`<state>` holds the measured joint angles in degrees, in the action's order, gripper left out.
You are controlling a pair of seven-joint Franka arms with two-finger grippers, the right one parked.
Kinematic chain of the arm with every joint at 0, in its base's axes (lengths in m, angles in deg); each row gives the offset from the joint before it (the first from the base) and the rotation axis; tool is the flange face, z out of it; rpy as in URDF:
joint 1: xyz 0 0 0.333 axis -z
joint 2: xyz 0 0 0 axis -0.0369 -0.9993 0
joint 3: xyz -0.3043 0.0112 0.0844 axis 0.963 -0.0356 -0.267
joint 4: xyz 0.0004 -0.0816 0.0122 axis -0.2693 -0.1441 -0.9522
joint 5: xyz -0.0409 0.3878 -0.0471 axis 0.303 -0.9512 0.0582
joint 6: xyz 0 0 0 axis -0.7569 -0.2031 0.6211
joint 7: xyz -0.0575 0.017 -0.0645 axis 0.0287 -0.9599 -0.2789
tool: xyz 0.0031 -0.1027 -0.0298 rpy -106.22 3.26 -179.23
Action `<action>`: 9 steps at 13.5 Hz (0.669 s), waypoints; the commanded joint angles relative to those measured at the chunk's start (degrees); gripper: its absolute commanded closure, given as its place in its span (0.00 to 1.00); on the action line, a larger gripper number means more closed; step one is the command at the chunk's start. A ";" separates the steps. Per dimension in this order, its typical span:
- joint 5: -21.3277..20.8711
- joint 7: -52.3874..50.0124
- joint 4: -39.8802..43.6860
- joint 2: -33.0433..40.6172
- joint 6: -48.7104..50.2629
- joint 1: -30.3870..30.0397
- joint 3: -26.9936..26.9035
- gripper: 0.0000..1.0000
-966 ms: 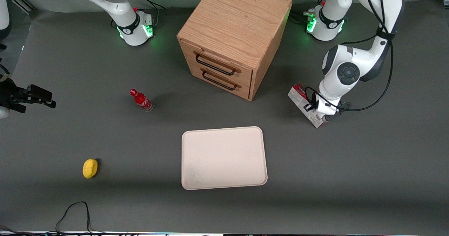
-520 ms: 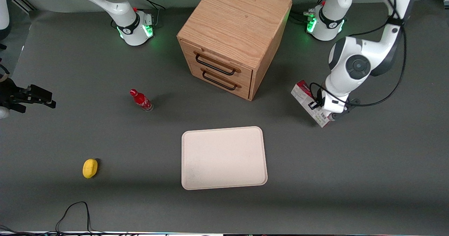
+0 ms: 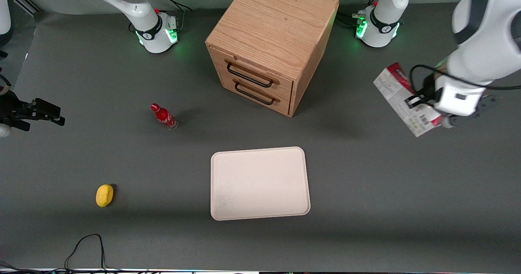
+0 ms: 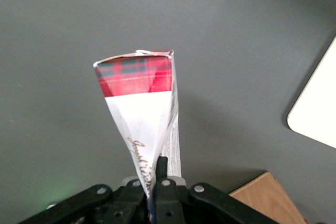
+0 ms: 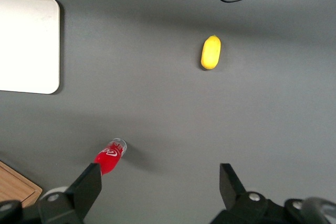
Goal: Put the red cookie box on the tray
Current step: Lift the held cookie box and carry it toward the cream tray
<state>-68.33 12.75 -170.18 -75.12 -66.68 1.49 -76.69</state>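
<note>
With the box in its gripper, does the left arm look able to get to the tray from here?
Probably yes. The gripper holds the red cookie box lifted off the table toward the working arm's end, and only bare table lies between it and the tray.

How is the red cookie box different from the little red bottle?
The red cookie box is a long, flat-sided carton; the red bottle is small and round. The box is held up off the table, the gripper shut on it; the bottle stands on the table by itself. Both are red.
</note>
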 commanded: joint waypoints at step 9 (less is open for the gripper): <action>-0.05 -0.88 31.66 -24.40 8.56 11.40 2.49 1.00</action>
<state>-68.10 13.86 -151.27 -89.23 -60.85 8.15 -73.75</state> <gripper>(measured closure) 0.965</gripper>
